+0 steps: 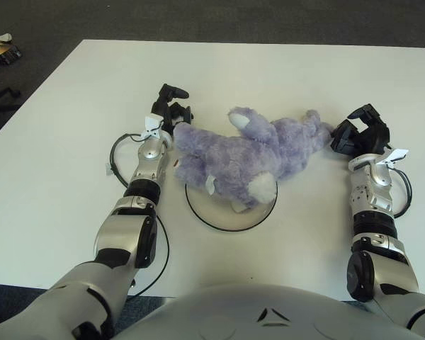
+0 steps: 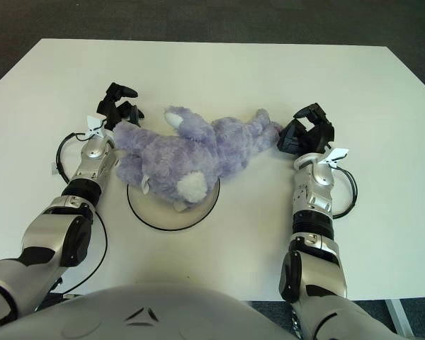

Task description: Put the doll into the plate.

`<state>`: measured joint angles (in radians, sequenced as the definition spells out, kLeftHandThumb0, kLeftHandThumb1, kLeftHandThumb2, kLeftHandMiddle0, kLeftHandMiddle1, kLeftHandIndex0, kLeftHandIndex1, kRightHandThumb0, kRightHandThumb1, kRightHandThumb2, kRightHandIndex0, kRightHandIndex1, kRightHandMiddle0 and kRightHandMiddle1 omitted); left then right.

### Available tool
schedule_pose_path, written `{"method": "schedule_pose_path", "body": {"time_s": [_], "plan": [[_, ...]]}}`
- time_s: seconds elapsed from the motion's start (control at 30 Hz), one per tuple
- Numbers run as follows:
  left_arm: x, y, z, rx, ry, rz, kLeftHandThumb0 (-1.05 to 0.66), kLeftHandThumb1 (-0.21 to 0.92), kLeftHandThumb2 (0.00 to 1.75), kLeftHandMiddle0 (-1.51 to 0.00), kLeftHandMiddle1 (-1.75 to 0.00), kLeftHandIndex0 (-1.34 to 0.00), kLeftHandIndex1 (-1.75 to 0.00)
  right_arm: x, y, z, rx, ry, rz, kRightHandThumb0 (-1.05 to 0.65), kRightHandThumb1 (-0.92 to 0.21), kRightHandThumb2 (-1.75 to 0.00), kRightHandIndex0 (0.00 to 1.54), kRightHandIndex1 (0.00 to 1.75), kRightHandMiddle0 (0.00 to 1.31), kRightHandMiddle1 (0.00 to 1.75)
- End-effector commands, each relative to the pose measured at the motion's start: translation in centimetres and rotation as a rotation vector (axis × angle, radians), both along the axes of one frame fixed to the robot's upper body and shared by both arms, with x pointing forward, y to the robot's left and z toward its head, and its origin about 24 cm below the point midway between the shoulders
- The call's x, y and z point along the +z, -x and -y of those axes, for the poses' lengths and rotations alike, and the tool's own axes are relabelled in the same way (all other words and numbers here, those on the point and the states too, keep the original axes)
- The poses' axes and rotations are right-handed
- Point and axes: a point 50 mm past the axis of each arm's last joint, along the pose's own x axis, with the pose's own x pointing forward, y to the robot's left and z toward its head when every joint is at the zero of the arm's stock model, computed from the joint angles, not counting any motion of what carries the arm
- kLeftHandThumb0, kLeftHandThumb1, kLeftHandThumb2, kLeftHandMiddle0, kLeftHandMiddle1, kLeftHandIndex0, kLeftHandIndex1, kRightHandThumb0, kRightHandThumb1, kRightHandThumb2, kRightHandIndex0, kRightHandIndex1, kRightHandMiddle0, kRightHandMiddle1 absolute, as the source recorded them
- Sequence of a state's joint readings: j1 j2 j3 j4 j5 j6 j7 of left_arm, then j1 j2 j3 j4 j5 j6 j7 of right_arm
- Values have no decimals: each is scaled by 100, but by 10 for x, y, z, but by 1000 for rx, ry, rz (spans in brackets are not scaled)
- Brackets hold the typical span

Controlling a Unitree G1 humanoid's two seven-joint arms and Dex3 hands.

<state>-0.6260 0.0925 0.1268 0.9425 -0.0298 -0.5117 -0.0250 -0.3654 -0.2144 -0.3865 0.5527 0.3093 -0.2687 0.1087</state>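
Nearest me, the plate [image 1: 219, 216] sits on the white table [image 1: 304, 71]. The purple doll [image 1: 248, 152] lies half across the plate's far edge, its white-patched end over the plate, the rest stretched right onto the table. Left hand [image 1: 171, 112] sits at the doll's left end, fingers loosely spread, gripping nothing I can see. Right hand [image 2: 306, 134] touches the doll's right tip, fingers partly curled; I cannot tell if it has hold. Only the left eye view shows clutter on the floor [image 1: 1, 48] at the far left.

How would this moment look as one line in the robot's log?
doll: lying partly over plate | left hand: open, beside doll | right hand: nearly closed, at doll's other end
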Motion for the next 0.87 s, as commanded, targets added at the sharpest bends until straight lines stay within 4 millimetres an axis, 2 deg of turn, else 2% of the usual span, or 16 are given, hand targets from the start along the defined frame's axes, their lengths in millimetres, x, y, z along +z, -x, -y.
{"method": "schedule_pose_path", "body": {"time_s": [0.0,0.57,0.83], "plan": [[-11,5,0,16,14,-45,-1,37,127,-48,-174,-43,-175,-13,2,-2,9,-44,-57,-1,8,-175,92,175,71,168],[-14,7,-1,28,-12,-25,-1,33,131,-49,-175,-47,-175,-20,3,-6,17,-44,-85,-1,9,-175,93,175,73,165],[-19,10,0,30,-31,-25,-1,32,132,-49,-175,-48,-175,-26,6,-12,32,-39,-92,-1,12,-175,95,175,79,157]]}}
